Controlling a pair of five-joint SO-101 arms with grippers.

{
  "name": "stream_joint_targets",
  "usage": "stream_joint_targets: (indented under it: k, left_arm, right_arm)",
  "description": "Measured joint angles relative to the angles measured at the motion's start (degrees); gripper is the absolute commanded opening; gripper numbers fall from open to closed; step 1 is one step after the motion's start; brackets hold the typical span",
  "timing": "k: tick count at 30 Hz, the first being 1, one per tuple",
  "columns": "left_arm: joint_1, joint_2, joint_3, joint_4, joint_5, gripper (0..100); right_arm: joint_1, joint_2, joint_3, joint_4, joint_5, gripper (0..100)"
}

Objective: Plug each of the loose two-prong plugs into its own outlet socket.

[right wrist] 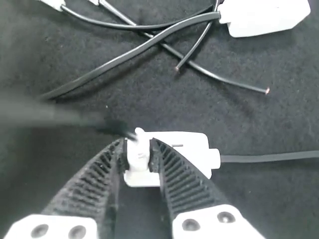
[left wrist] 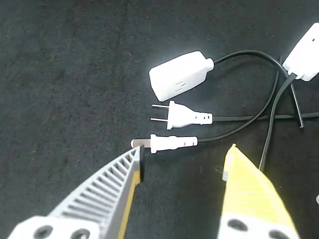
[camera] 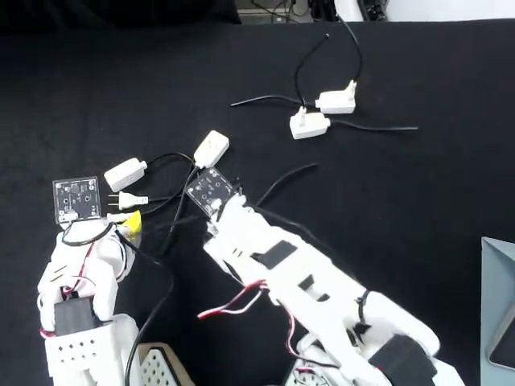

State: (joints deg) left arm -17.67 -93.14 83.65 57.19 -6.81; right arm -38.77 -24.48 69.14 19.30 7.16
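My left gripper (left wrist: 183, 152) is open just above the black cloth, with one grey and one yellow finger (left wrist: 246, 184). A white two-prong plug (left wrist: 169, 143) lies between its tips, prongs below the grey tip. A second plug (left wrist: 182, 117) lies just beyond, then a white outlet socket (left wrist: 179, 80). My right gripper (right wrist: 137, 142) is shut on a white plug (right wrist: 138, 155) that stands against a white socket block (right wrist: 192, 148); whether its prongs are in is hidden. In the high view the left gripper (camera: 121, 219) sits by the plug (camera: 129, 199) and socket (camera: 126, 173).
Another white socket (camera: 211, 149) lies just past the right arm's wrist (camera: 211, 193). Two more white pieces (camera: 336, 100) (camera: 308, 125) with black leads lie at the far centre. Black cables (right wrist: 139, 47) cross between the arms. A grey tray (camera: 499, 305) stands at the right edge.
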Motion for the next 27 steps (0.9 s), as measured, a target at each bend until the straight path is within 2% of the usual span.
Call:
stream_joint_targets:
  k: [12, 19, 27]
  left_arm:
    - [0.0, 0.0, 0.0, 0.0, 0.0, 27]
    - [0.0, 0.0, 0.0, 0.0, 0.0, 27]
    - [0.0, 0.0, 0.0, 0.0, 0.0, 27]
  right_arm:
    - [12.8, -2.8, -1.2, 0.4, 1.1, 1.1]
    - [22.1, -3.0, -7.3, 0.3, 1.1, 1.1]
    - [28.7, 2.6, -13.0, -6.9, 1.1, 1.2]
